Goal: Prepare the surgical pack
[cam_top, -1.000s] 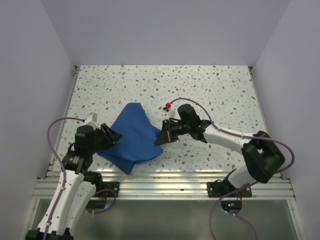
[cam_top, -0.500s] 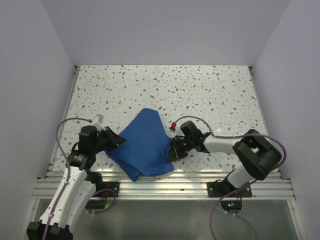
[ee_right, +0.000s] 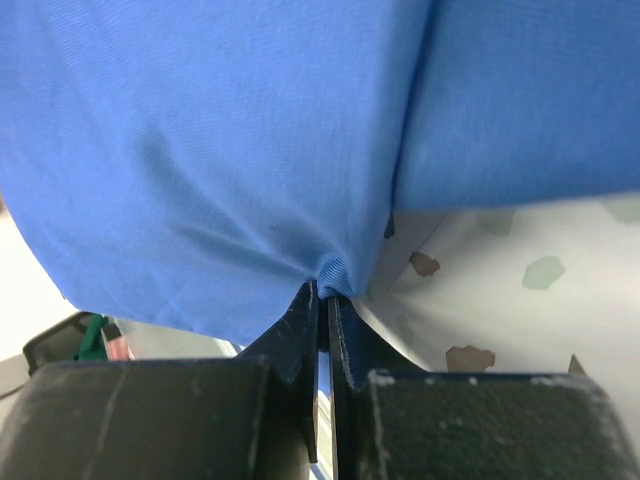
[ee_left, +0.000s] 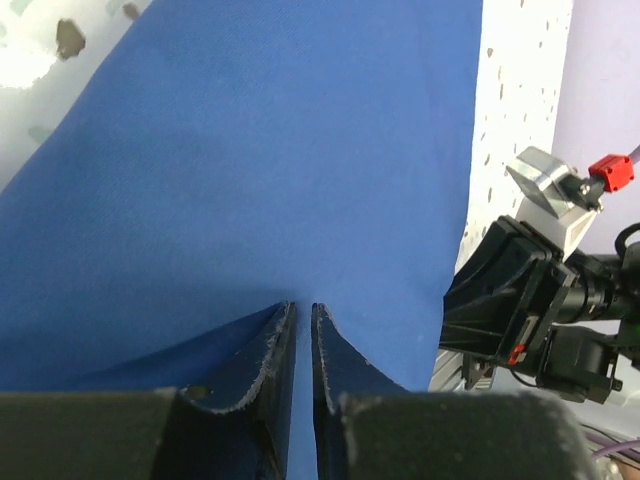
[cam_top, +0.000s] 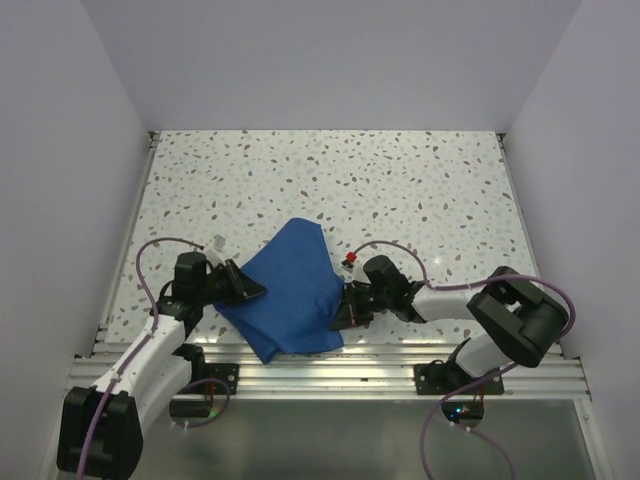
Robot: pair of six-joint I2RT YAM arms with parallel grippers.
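The royal-blue cloth drape of the surgical pack lies bunched on the speckled table near the front edge. My left gripper sits at its left edge. In the left wrist view its jaws stand almost together on the drape, with blue cloth in the narrow gap. My right gripper is at the drape's right edge. The right wrist view shows it shut on a pinched fold of the cloth. Whatever lies under the drape is hidden.
The aluminium rail runs along the table's near edge, just below the drape. Grey walls close in the left, right and back. The speckled tabletop stretches behind the arms. The right arm's wrist shows in the left wrist view.
Both grippers have moved toward the near edge and the drape came along with them. The left jaws have closed down from wide to almost together. The right jaws stayed shut.
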